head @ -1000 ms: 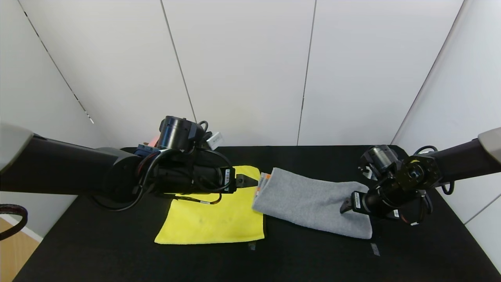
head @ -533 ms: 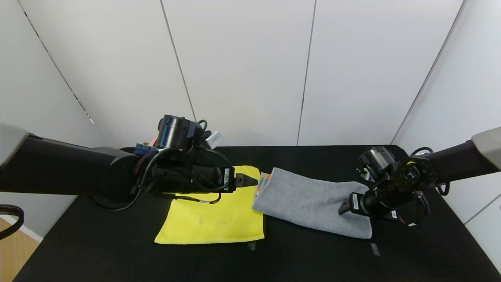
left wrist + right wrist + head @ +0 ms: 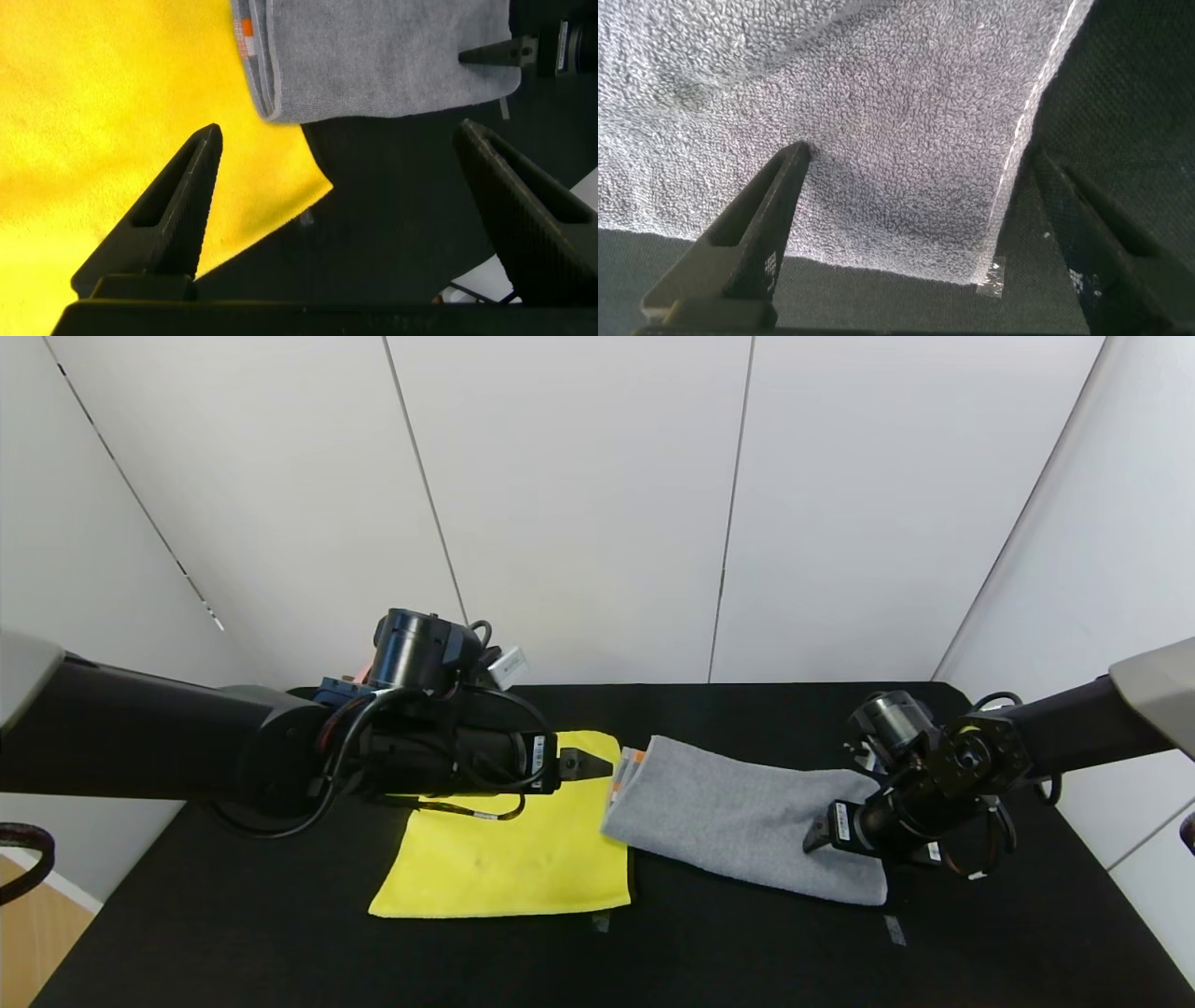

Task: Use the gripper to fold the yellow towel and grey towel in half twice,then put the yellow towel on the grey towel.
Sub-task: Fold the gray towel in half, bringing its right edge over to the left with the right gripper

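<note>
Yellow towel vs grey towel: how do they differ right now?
Colour: the yellow towel is plain bright yellow; the grey towel is grey terry with orange patches at its left end. Shape: the yellow towel shows as a squarish panel, the grey towel as a longer strip. Pose: the yellow towel sits roughly square to the table edge; the grey towel is skewed. Both lie flat, side by side.

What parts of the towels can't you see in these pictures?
- Head view: the far left part of the yellow towel is hidden behind the left gripper and its arm.
- Head view: the right end of the grey towel is partly covered by the right gripper.
- Right wrist view: the grey towel runs off the picture's edges.
- No view shows how many layers either towel has.
</note>
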